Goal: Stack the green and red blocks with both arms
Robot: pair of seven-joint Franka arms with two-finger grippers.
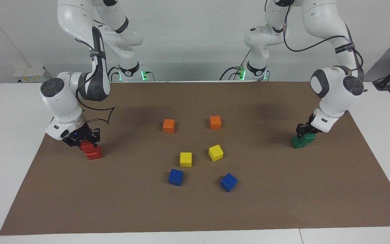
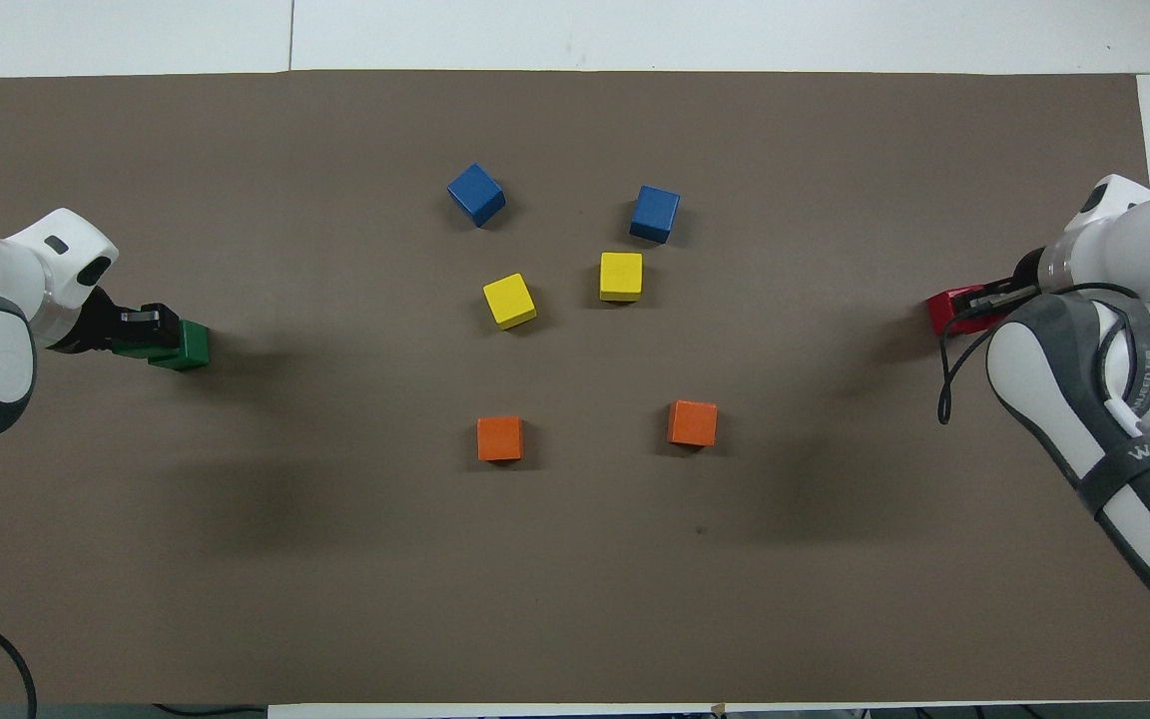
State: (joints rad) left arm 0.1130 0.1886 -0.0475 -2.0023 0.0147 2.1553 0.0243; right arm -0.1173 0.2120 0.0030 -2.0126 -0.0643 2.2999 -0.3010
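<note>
I see the left gripper [image 1: 306,131] clamped on a green block [image 1: 307,137] resting on the second green block [image 1: 298,142] at the left arm's end of the mat [image 1: 195,210]; the right gripper [image 1: 81,139] grips a red block [image 1: 86,146] atop the other red block [image 1: 94,154] at its end

Four small glossy blocks of equal size form two pairs. One green block [image 1: 299,142] lies on the brown mat at the left arm's end of the counter; the second green block [image 1: 308,137] sits on top of it, offset toward the robots and gripped by the left end effector [image 1: 304,130]. One red block [image 1: 94,153] lies at the right arm's end; the second red block [image 1: 87,146] rests on it, likewise offset and gripped by the right end effector [image 1: 81,139].
</note>
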